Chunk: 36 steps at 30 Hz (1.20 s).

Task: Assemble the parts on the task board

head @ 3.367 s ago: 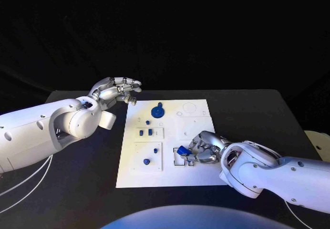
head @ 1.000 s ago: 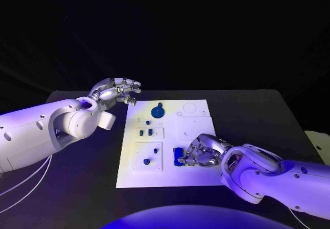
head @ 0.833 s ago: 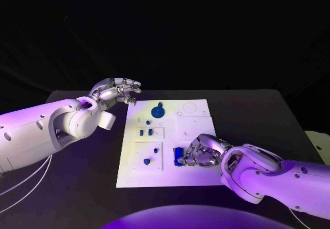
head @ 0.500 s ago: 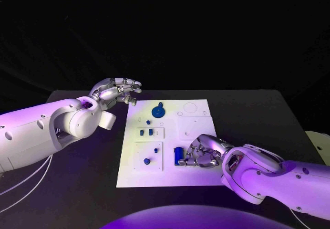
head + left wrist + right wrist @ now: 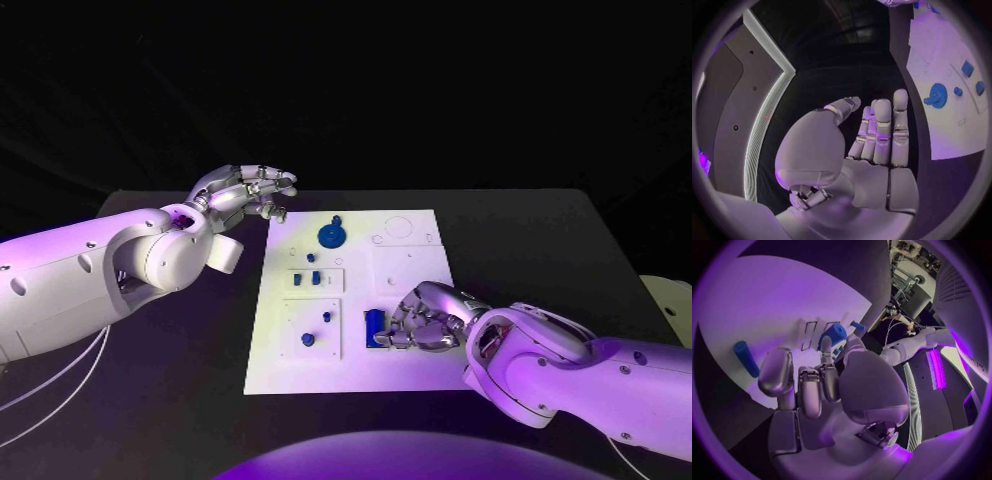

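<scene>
Black table [image 5: 548, 240] under you carries the task board [image 5: 411, 365], and the blue block [image 5: 375, 323] stands at a slot in the board's near-right part. Your right hand [image 5: 418, 320] is shut against the right side of that block, not gripping it; if it's tilted when you press, it may jam or slip free. Your left hand [image 5: 242, 190] hovers just off the board's far-left corner, fingers loosely bent and holding nothing, well clear of the blue gear [image 5: 332, 235].

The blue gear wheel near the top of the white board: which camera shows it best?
The head view: the blue gear wheel lies in plain sight on the task board, ahead of the left hand. The left wrist view catches it bent near the picture's rim. I cannot find it in the right wrist view.
</scene>
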{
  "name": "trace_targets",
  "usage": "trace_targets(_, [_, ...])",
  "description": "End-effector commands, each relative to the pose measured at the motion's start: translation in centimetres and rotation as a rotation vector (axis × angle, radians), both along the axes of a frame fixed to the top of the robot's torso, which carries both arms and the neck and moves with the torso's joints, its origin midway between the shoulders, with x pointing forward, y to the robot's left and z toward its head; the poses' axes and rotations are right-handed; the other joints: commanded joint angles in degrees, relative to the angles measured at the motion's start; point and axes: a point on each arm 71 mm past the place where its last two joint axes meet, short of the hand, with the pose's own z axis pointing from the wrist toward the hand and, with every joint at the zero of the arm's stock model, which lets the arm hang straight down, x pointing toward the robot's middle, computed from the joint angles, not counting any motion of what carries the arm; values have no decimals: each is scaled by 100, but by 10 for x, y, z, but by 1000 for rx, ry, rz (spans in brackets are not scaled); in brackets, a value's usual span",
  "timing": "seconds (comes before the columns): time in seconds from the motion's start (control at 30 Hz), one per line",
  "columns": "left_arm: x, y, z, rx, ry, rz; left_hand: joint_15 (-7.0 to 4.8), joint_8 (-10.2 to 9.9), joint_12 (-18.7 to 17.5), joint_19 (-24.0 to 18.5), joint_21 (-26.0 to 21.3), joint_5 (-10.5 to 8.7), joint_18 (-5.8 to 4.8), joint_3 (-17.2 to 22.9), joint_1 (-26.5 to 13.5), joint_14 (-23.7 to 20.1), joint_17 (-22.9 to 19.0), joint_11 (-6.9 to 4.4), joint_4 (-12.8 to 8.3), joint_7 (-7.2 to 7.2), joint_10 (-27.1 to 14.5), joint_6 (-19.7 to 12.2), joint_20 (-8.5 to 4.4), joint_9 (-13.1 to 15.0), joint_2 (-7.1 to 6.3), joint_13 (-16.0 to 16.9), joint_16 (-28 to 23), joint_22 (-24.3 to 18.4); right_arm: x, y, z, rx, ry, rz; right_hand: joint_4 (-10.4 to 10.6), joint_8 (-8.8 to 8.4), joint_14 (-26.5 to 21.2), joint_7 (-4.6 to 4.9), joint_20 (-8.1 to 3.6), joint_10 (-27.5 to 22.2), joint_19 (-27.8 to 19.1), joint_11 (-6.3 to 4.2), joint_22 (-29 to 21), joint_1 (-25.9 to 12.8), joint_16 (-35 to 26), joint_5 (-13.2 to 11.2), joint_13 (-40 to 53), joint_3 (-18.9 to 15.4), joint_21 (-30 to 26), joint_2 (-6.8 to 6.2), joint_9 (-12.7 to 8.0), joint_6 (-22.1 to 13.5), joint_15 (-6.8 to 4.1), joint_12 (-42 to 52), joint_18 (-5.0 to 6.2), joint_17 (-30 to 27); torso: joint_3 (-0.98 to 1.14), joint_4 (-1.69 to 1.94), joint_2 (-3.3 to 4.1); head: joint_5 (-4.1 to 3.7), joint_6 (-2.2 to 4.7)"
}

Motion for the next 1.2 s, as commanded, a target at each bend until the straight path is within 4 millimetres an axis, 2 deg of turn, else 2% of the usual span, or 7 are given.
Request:
trace_targets(0.03, [0,-3,1,-12,-1,-14,7,36,16,-2,-21,29,63,-10,-58,-46,2,-4,43,-8,-26,-36,22,9,9,-8,-26,-9,2,-1,-3,-13,3,3,-30,37,608,-19,-32,157,14,-36,730,66,22,-2,713,12,2,66,35,-41,-43,18,-103,1464,-4,-1,-4,-8,-10])
trace_targets(0.17, [0,-3,0,-12,-1,-14,8,39,17,-2,-22,31,63,-10,-64,-46,-1,-3,52,-8,-27,-38,23,9,15,-9,-27,-12,6,-3,-6,-28,1,-5,-34,46,608,-31,-39,159,18,-46,739,229,23,-23,717,46,8,134,100,-55,-52,20,-104,1466,-2,5,-2,-6,-13])
trace_targets(0.27, [0,-2,0,-12,-1,-13,8,39,17,-2,-22,31,63,-10,-64,-46,-1,-3,52,-8,-27,-38,23,9,15,-9,-27,-12,8,-3,-7,-36,2,-5,-31,44,608,-31,-43,160,20,-48,745,320,23,-139,721,43,6,163,146,-71,-54,22,-105,1466,-2,7,1,-3,-20])
trace_targets(0.47, [-1,-2,0,-11,0,-13,8,39,17,-2,-22,31,63,-10,-64,-46,-1,-3,52,-8,-27,-38,23,9,15,-9,-27,-12,9,-3,-8,-43,3,1,-36,40,608,-32,-44,157,16,-48,746,424,22,-257,718,15,-12,153,193,-85,-55,15,-104,1464,-6,1,-2,0,-32])
trace_targets(0.9, [-1,-1,0,-10,0,-10,8,39,17,-2,-22,31,63,-10,-64,-46,-1,-3,52,-8,-27,-38,23,9,15,-9,-27,-12,7,-4,-3,-16,-29,-8,-35,38,605,-30,-44,154,14,-47,746,457,18,-286,714,1,-24,143,207,-89,-54,10,-102,1447,0,-5,2,14,-42])
trace_targets(1.13, [-1,0,0,-10,0,-8,8,48,18,0,-25,34,63,-10,-67,-47,-6,-5,65,-10,-32,-45,24,9,20,-10,-29,-21,6,-16,12,40,-90,-51,-28,-181,595,116,14,101,-18,68,719,534,5,-206,649,-112,-174,156,220,-469,32,-79,-87,1403,1,-6,-6,5,-42])
trace_targets(1.2, [-1,0,0,-10,-1,-8,8,48,18,0,-25,34,63,-10,-67,-47,-6,-5,65,-10,-32,-45,24,9,20,-10,-29,-21,9,-24,17,39,-99,-69,-29,-192,593,123,19,93,-21,76,716,541,1,-205,638,-120,-188,154,221,-486,39,-93,-85,1392,-2,-8,-7,-6,-37])
